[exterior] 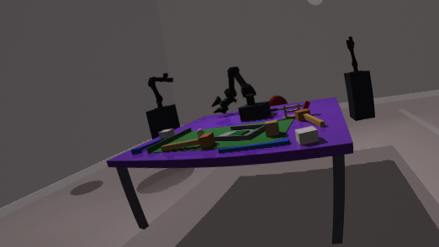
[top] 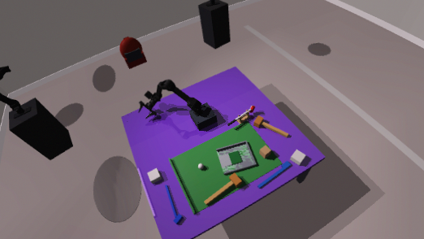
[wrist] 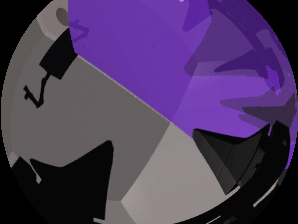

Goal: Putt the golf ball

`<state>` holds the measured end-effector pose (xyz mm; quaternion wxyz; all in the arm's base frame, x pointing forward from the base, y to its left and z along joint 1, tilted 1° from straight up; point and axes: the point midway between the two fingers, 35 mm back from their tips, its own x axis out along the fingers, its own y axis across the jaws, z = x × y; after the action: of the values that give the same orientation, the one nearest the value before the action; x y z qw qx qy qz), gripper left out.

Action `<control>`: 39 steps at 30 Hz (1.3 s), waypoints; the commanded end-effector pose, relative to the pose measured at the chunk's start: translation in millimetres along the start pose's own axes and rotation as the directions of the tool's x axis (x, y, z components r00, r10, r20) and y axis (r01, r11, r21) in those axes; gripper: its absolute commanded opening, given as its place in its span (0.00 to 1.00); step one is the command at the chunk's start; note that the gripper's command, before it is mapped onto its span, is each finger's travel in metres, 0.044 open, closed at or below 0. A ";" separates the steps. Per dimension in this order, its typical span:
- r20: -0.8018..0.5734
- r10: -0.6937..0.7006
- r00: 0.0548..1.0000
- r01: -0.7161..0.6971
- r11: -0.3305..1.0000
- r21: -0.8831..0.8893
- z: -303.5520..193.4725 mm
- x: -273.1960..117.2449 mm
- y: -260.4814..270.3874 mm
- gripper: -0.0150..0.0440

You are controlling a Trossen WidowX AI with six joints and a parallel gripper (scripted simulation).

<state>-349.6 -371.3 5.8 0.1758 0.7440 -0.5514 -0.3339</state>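
The hand (top: 148, 109) is hanging wide open and holding nothing, near the table (top: 142, 134) edge on one side of the arm's base (top: 202, 118). The red putter (top: 244, 115) is lying on the base's opposite side, just off the green mat's (top: 191, 179) corner, its long axis running diagonally, red end outward. The golf ball (top: 201, 166) is resting on the mat, short of the raised green (top: 237, 158). A wooden mallet (top: 271, 126) is crowding the putter's far side.

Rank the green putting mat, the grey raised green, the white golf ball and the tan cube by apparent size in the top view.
1. green putting mat
2. grey raised green
3. tan cube
4. white golf ball

All lie at similar distances from the camera, so the order looks reliable.
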 end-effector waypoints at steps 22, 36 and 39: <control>-0.146 -0.529 0.836 0.260 0.616 -0.744 -240.4 153.0 -173.5 1.00; -0.091 -0.836 0.541 -0.083 0.054 -0.995 -398.8 121.5 -356.6 1.00; -0.057 -0.884 0.465 -0.225 -0.055 -0.973 -425.0 97.7 -396.3 1.00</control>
<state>197.4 -412.8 31.0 0.6740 0.6468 0.1487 -0.3244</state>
